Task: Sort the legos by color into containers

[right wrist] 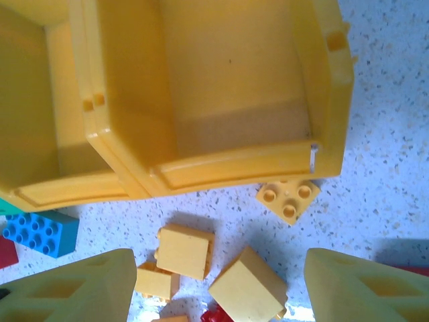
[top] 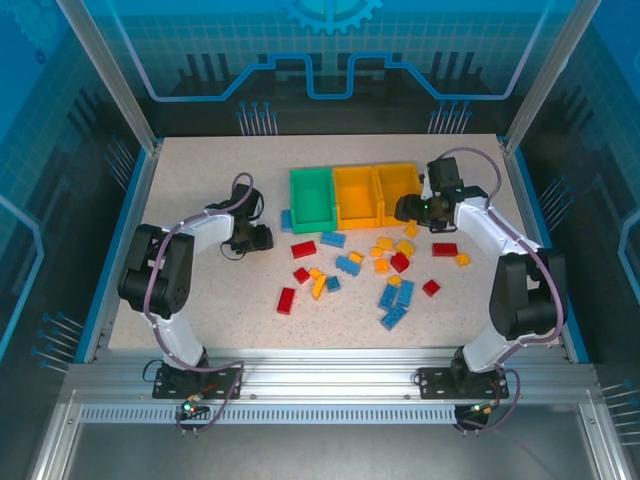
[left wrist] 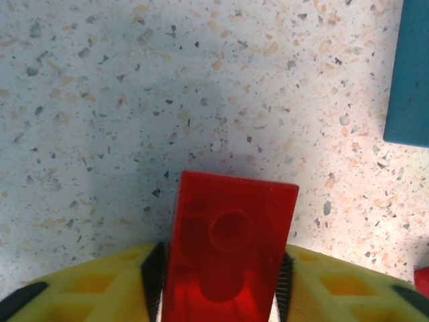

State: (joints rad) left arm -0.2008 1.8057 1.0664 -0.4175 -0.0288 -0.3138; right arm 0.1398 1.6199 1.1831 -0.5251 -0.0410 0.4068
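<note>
Left claw (left wrist: 228, 285) clamped on a red lego (left wrist: 231, 241), black ribbed pads (left wrist: 153, 278) against its smooth, glossy flanks; the brick's long axis runs 12 to 6 in the wrist view. From above we place the green bin (top: 312, 197) at 2 o'clock of this claw, nearer to it than to the right claw (right wrist: 220, 282), whose yellow jaws stand apart over studded yellow legos (right wrist: 182, 249) before the rightmost bin (right wrist: 332, 100).

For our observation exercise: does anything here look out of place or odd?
Nothing looks damaged. One blue brick lies apart from the scattered pile, just outside the green bin's near left corner rather than in a bin.
</note>
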